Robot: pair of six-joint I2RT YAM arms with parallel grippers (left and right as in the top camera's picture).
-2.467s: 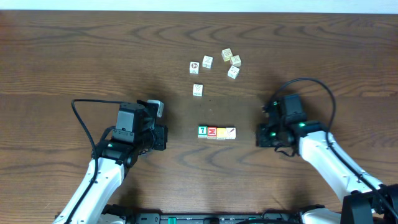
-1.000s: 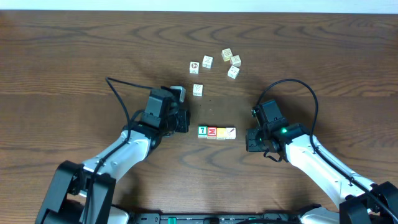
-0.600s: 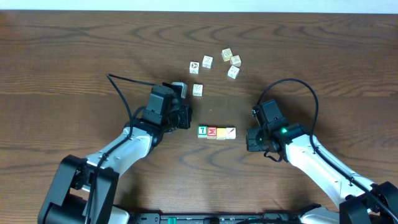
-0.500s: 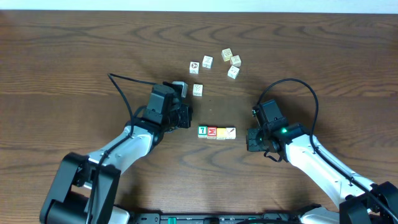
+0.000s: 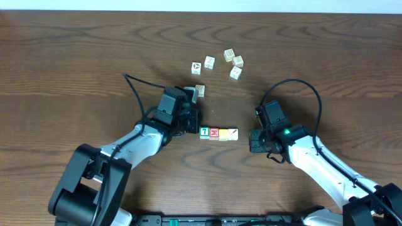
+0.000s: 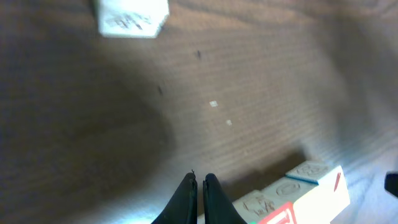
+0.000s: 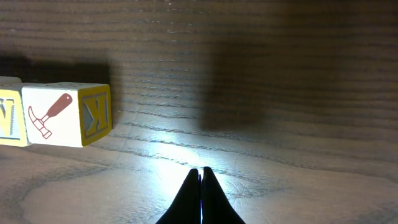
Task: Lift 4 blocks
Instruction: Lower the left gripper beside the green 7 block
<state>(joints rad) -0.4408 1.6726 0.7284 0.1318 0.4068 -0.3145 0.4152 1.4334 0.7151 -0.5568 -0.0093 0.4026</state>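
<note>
A: Which step is going on over the table (image 5: 75, 50)?

B: A squeeze is being prepared. The left gripper (image 5: 193, 124), jaws shut on nothing, is standing just beside the left end of the row of blocks (image 5: 219, 133), at the green block (image 5: 204, 132). The right gripper (image 5: 251, 142), also closed and empty, is waiting near the row's white block (image 5: 233, 134), not touching it.

A: What is the next move asking for?

B: Probably both are needing to press inward evenly, then rise. Free wood is lying in front of the row; behind it, one loose cube (image 5: 199, 91) is sitting close.
</note>
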